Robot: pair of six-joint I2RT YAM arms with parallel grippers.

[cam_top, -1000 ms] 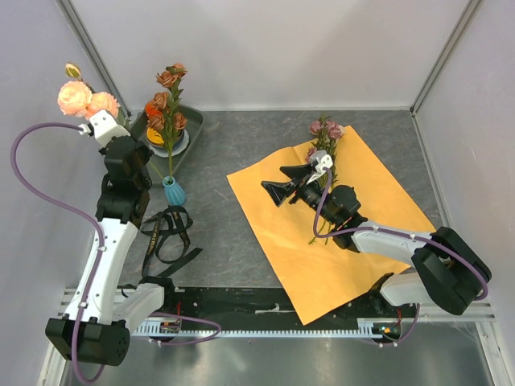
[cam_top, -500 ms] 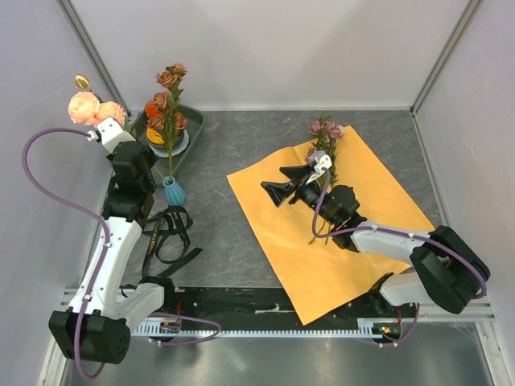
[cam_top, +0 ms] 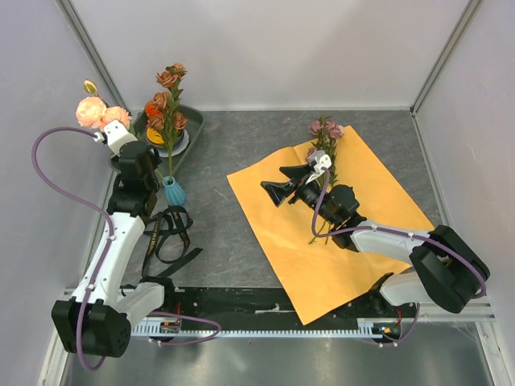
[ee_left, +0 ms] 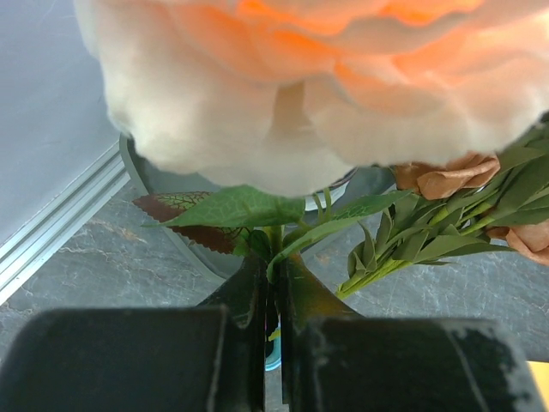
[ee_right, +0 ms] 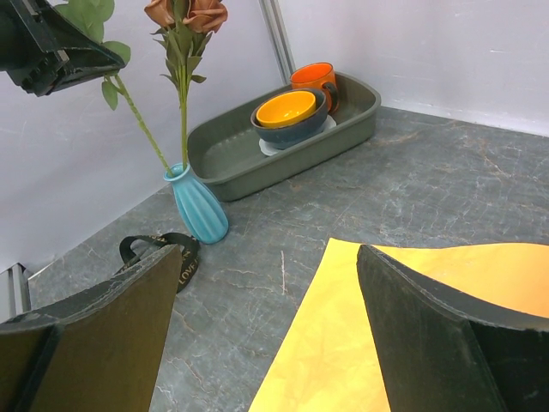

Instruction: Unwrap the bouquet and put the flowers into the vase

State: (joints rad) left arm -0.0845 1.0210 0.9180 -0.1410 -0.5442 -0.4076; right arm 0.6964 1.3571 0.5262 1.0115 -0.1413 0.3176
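My left gripper [ee_left: 274, 262] is shut on the green stem of the peach-pink roses [cam_top: 100, 112], held up at the far left. In the right wrist view that slanted stem [ee_right: 137, 120] runs down to the mouth of the teal vase [ee_right: 197, 204]. The vase [cam_top: 174, 191] holds a rust-brown rose stem [cam_top: 166, 100] upright. The bouquet's orange paper [cam_top: 282, 233] lies spread flat, with the mauve flowers [cam_top: 325, 129] on its far corner. My right gripper [cam_top: 278, 186] hovers open over the paper's left edge, nothing between its fingers [ee_right: 111, 335].
A black ribbon [cam_top: 165, 233] lies loose on the table in front of the vase. Behind the vase is a grey-green tray [ee_right: 343, 112] with an orange cup [ee_right: 313, 77] and an orange bowl [ee_right: 287, 110]. Walls close off the left, back and right.
My left arm has swung to the right, towards the vase, carrying the peach-pink roses with it. The right arm has not moved.
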